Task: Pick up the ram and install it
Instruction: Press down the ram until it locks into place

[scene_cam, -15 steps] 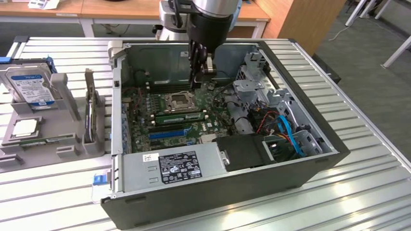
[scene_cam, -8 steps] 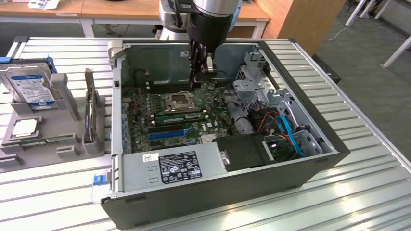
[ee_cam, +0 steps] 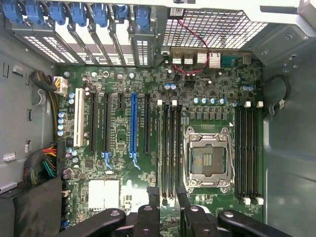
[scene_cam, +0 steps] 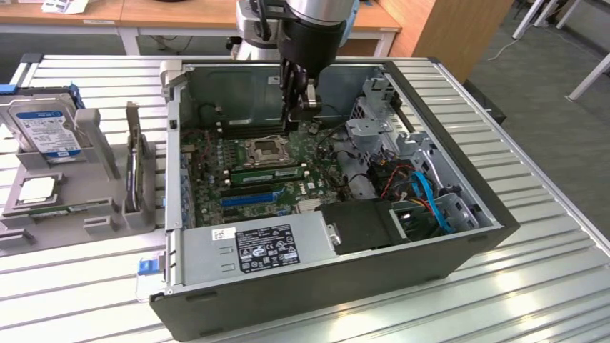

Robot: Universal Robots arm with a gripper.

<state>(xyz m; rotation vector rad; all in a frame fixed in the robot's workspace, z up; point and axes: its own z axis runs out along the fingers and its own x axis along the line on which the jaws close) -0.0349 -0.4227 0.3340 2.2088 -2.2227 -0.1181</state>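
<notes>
Exterior view: the hand (scene_cam: 297, 118) hangs inside the open computer case (scene_cam: 286, 318), fingers parted and gripping nothing, while the ram (scene_cam: 270, 172) sits in a slot just beside the CPU socket (scene_cam: 264, 148). Wrist view: those parted fingers (ee_cam: 147, 213) hover above the motherboard (ee_cam: 118, 143), near its memory slots (ee_cam: 170, 148).

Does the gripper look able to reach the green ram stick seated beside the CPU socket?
Probably yes: the case lies open, the gripper hangs inside it over the motherboard, and nothing covers the ram.

Drive cage (scene_cam: 379, 130) and cables (scene_cam: 421, 191) stand beside pincer (scene_cam: 301, 120).
</notes>
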